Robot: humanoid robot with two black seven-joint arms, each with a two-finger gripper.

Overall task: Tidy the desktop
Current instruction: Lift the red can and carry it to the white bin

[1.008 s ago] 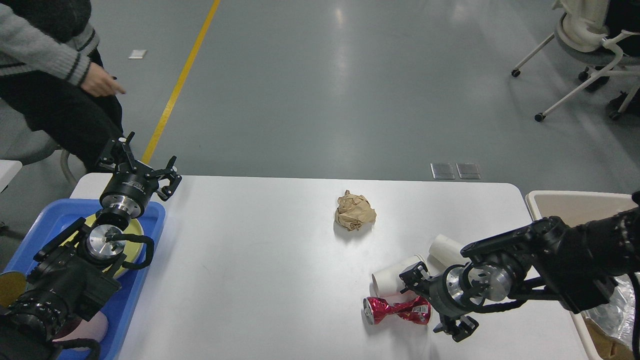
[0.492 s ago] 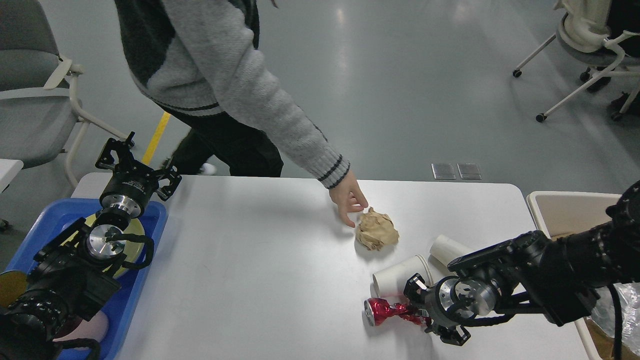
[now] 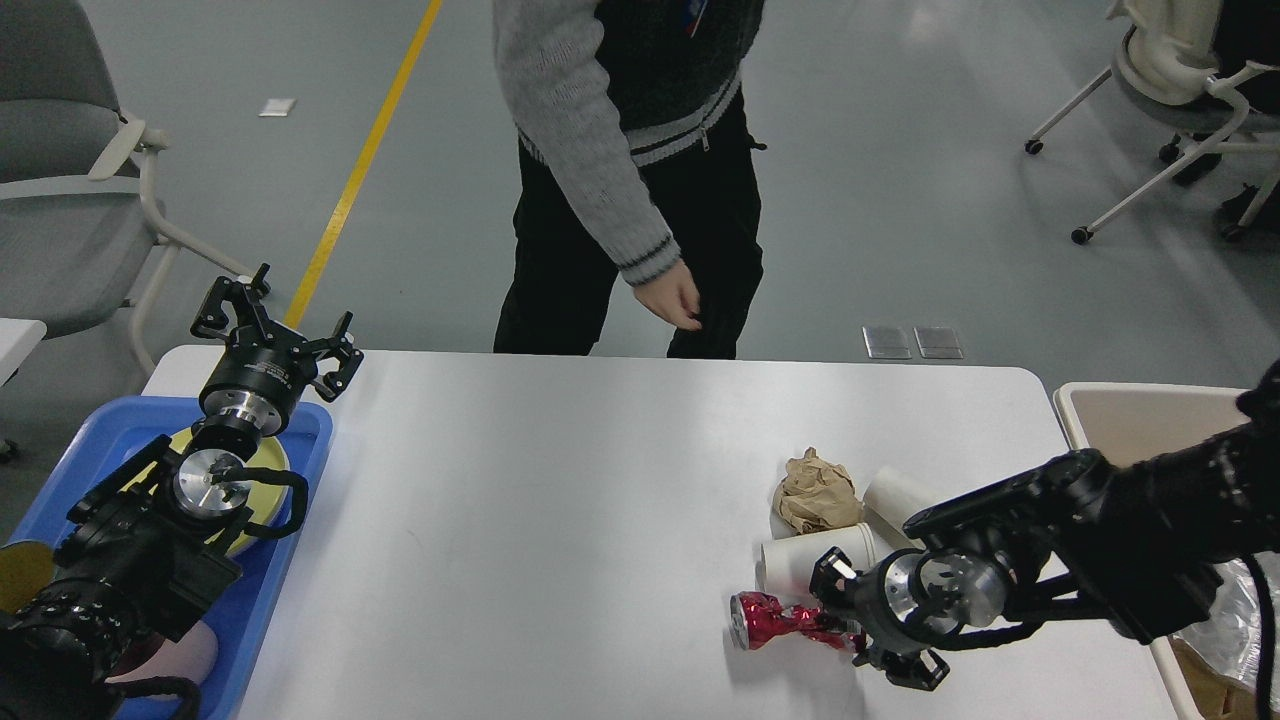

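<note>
The white desktop (image 3: 560, 520) fills the view's middle, between a blue tray (image 3: 300, 520) and a beige bin (image 3: 1150, 415). Near the bin lie two paper cups (image 3: 800, 560), a brown paper wad (image 3: 815, 492) and a crushed red can (image 3: 775, 620). The right gripper (image 3: 880, 625) straddles the can's end; whether it grips, I cannot tell. The left gripper (image 3: 275, 335) hovers spread, empty. Judged step: grasping the can; next, lift it binward.

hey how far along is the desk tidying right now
Done: a yellow plate sits in the blue plastic tray. In hand: the right gripper is at the crushed red can; grip unclear. Left: a crumpled brown paper ball and two white paper cups on the white desktop.
</note>
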